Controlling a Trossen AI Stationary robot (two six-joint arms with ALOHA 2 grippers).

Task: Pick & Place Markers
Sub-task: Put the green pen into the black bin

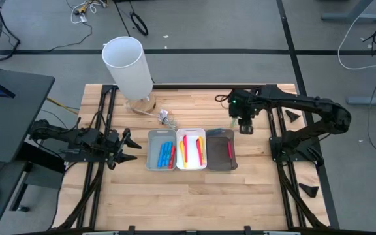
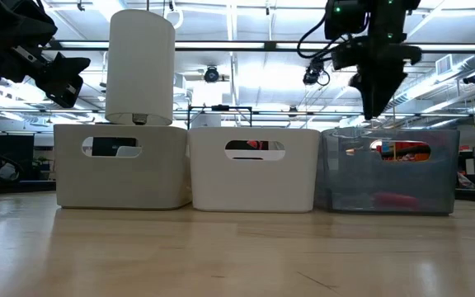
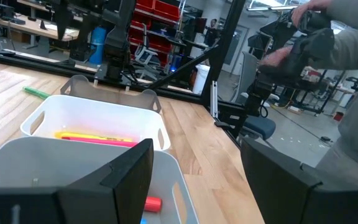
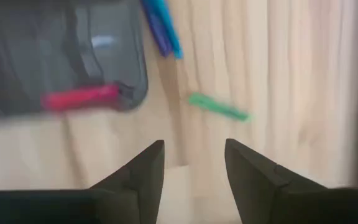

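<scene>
Three trays sit side by side mid-table: grey tray (image 1: 161,149), white tray (image 1: 191,148), dark tray (image 1: 220,149). From above, the grey tray holds blue markers (image 1: 166,154) and a red one; the white tray holds yellow and red markers (image 1: 190,149); the dark tray holds one pink marker (image 1: 230,151).

The right gripper (image 1: 245,126) hangs above the table just behind the dark tray, fingers apart, holding nothing. Its wrist view shows two more pens on bare wood beside that tray: a green marker (image 4: 219,107) and a blue-purple pair (image 4: 161,27).

The left gripper (image 1: 128,147) waits near the grey tray, fingers apart and empty.

The low view shows the trays' handle slots. The white cylinder (image 1: 128,67) stands at the table's back left.

Table: pale wood planks (image 1: 194,196). Cables lie on the grey floor. A person in a grey sleeve (image 3: 353,74) is beyond the table.
</scene>
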